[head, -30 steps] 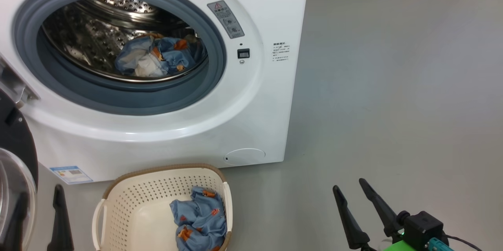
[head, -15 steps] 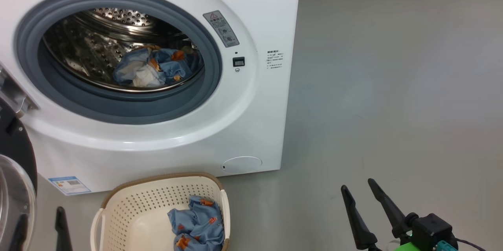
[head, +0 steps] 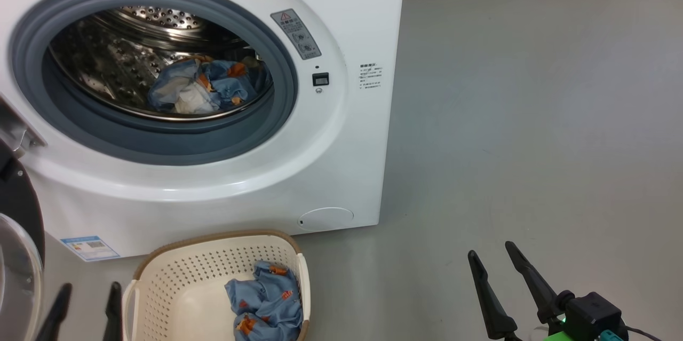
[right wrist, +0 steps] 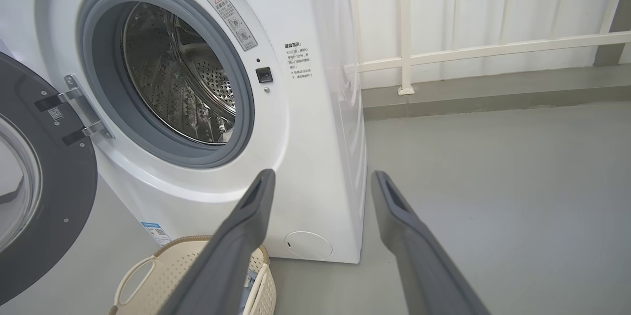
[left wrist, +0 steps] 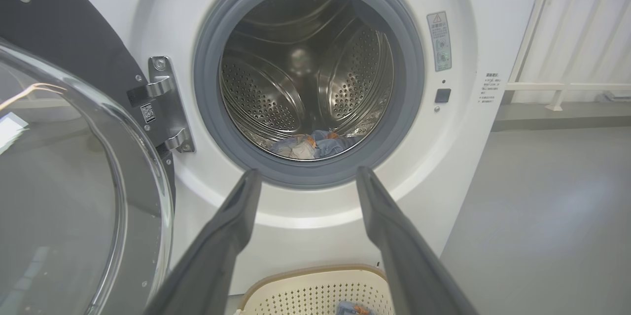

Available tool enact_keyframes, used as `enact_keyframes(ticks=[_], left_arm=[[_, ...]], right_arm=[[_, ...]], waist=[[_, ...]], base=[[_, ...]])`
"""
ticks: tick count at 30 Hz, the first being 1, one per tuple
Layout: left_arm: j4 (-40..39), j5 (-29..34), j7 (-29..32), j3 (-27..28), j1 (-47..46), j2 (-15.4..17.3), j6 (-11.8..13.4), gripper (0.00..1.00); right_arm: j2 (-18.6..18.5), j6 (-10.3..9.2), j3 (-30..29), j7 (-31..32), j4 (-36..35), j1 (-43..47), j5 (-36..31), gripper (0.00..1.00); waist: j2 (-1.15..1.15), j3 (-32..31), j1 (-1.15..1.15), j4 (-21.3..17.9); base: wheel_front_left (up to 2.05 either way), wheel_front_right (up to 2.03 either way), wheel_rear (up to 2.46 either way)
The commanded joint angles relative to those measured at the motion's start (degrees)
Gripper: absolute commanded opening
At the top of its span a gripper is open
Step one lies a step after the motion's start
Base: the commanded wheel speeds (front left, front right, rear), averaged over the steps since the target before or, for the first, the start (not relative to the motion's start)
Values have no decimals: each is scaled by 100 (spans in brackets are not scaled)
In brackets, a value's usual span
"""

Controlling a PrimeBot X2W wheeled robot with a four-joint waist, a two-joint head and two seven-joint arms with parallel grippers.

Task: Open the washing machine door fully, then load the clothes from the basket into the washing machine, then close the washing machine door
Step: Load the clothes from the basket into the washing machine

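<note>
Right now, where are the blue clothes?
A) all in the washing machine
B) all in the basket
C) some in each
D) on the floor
C: one blue bundle lies in the basket, and another bundle sits inside the washing machine.

A smooth, pale grey floor (head: 533, 117) spreads wide and bare to the right. Toward its far edge, by a low grey kerb (right wrist: 493, 93), stands a large white boxy front-loading washing machine (head: 341, 159). A small rectangular cream plastic basket (head: 213, 238) with a brown rim sits on the floor just in front of it.
</note>
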Motion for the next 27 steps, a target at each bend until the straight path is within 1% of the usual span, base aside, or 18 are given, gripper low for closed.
enact_keyframes(ticks=[1,5,14,27], left_arm=[[-174,-41,-31,147,-31,136,-15,100],[-172,-63,-31,73,33,181,-15,100],[-33,-9,-31,3,139,128,-15,100],[91,87,-32,-39,185,-69,-15,100]], right_arm=[[-8,16,125,-28,-175,-79,-59,100],[-8,16,105,-28,-211,-73,-80,100],[-8,16,53,-28,-244,-19,-112,100],[-8,16,-9,-28,-197,52,-147,100]], waist=[[0,13,0,-5],[0,13,0,-20],[0,-94,0,-45],[0,-282,0,-1]], base=[[0,0,0],[0,0,0],[0,0,0],[0,0,0]])
